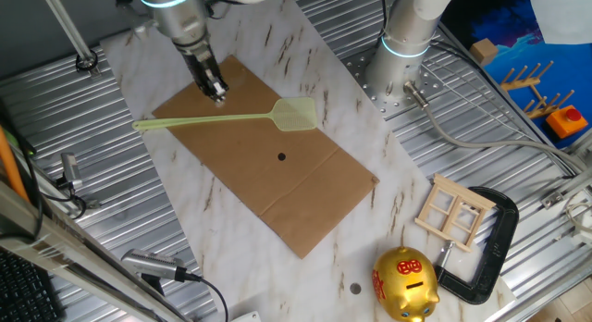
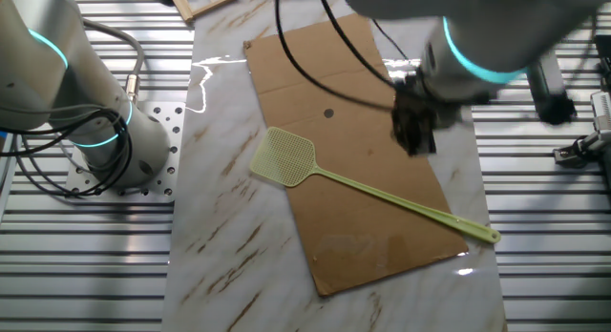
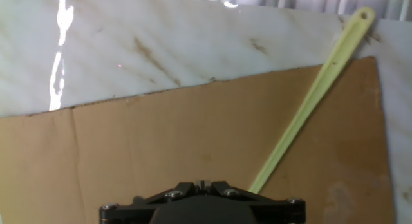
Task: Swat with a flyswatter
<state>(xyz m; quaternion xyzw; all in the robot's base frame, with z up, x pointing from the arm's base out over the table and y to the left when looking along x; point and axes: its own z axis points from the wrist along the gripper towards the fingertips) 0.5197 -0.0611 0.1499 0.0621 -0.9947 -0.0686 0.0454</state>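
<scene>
Step in hand: you were at the approach; the flyswatter (image 1: pixel 222 119) had not been picked up. By my reading, none of the swatting was done.

Hand position: the hand (image 1: pixel 215 89) hung in the upper left of one fixed view, above the cardboard sheet (image 1: pixel 268 160) and just beyond the handle, apart from it.

Hand state: the fingers were closed; in the hand view their tips showed together at the bottom edge, and the other fixed view was blurred. It had hold of nothing.

Flyswatter place: it lay flat across the cardboard on the bench (image 1: pixel 185 211), head at upper centre of one fixed view, handle running left past the cardboard edge onto the marble.

Flyswatter look: pale yellow-green, long thin handle, small squarish mesh head (image 2: pixel 284 157); a hole showed at the handle end (image 3: pixel 365 17), upper right in the hand view.

Next move, as I judged it: you would need to come over the handle, set the fingers across it, lower and close.

Risk: the handle was thin and lay flat, so a slip seemed likely.
</scene>
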